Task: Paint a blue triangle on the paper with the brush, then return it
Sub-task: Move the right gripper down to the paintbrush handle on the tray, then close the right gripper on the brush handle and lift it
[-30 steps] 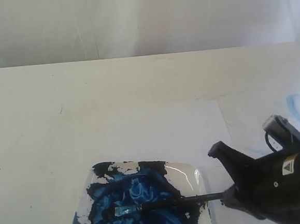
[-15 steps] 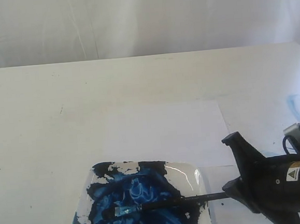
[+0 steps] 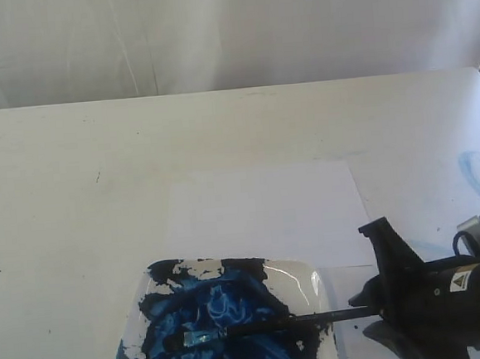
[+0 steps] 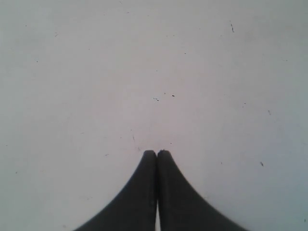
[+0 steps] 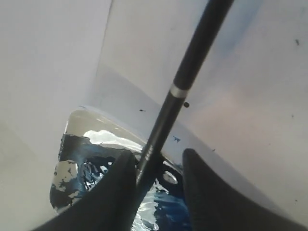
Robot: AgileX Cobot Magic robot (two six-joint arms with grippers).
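Observation:
The brush (image 3: 268, 324) lies across the paint tray (image 3: 318, 280), its blue-stained bristles resting in the dark blue paint and its black handle pointing right. My right gripper (image 3: 369, 276) stands open around the far end of that handle. In the right wrist view the brush (image 5: 180, 89) runs between the gripper's (image 5: 159, 155) fingers, close against one of them. The paper (image 3: 264, 215) lies just beyond the tray, plain white. No blue triangle shows on it. My left gripper (image 4: 157, 152) is shut with nothing in it, over bare tabletop, and is out of the exterior view.
Faint pale-blue smears (image 3: 479, 169) mark the tabletop at the right edge. The cream table's back edge (image 3: 233, 89) meets a white curtain. The right arm's black body (image 3: 449, 304) fills the lower right corner.
My right gripper has drawn back to the right and lower in the view, along the handle. The brush has stayed where it lay in the tray.

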